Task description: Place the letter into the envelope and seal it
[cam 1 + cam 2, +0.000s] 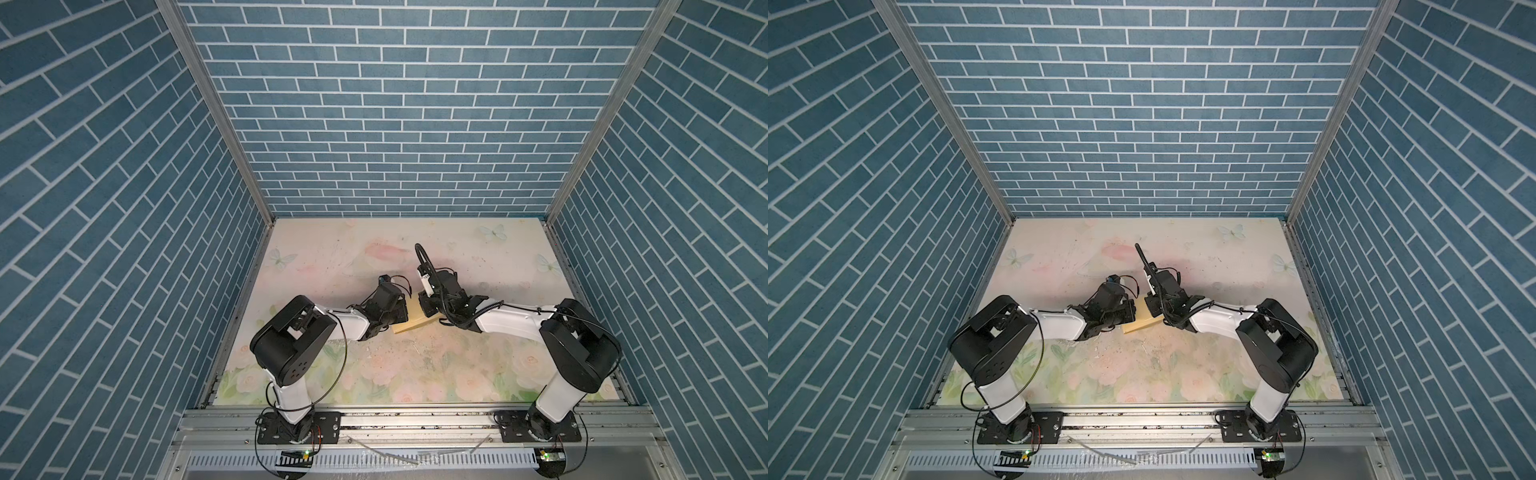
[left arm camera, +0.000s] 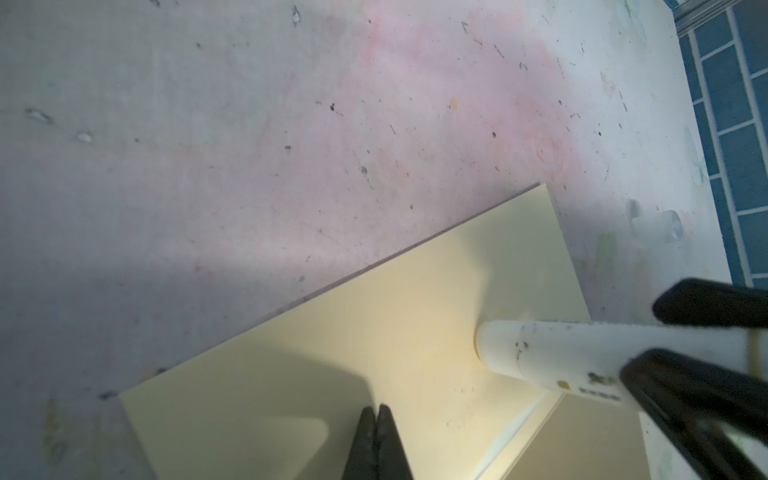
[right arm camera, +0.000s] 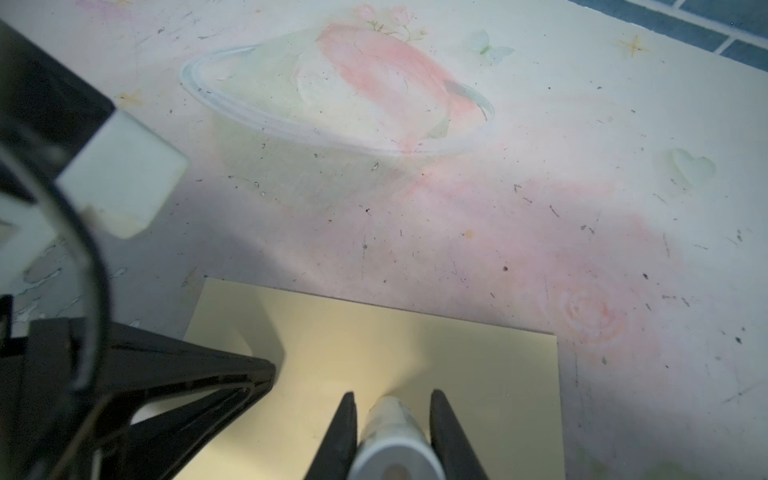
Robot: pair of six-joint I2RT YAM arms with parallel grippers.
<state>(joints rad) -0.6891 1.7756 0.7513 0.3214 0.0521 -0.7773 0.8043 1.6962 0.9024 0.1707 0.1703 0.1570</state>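
- The envelope (image 1: 415,318) lies flat on the surface (image 2: 249,166), between the two arms, plain yellow face up
- The letter shows in no view; I judge it is already inside, since the work in hand looks like sealing
- A white stick (image 2: 540,353), probably glue, stands tilted with its end touching the envelope near one short edge
- In the left wrist view a fold line runs just beside that end; I cannot tell whether it is the flap's crease
- The right tool (image 3: 392,397) is grasping the stick around its barrel, one finger on each side; the slant seems meant to let the end rub along the paper
- The left tool (image 2: 376,409) is clenched on nothing, its joined tips resting on the envelope's face, near the stick but apart from it
- That press likely pins the thin paper so it neither slides nor lifts as the stick drags across
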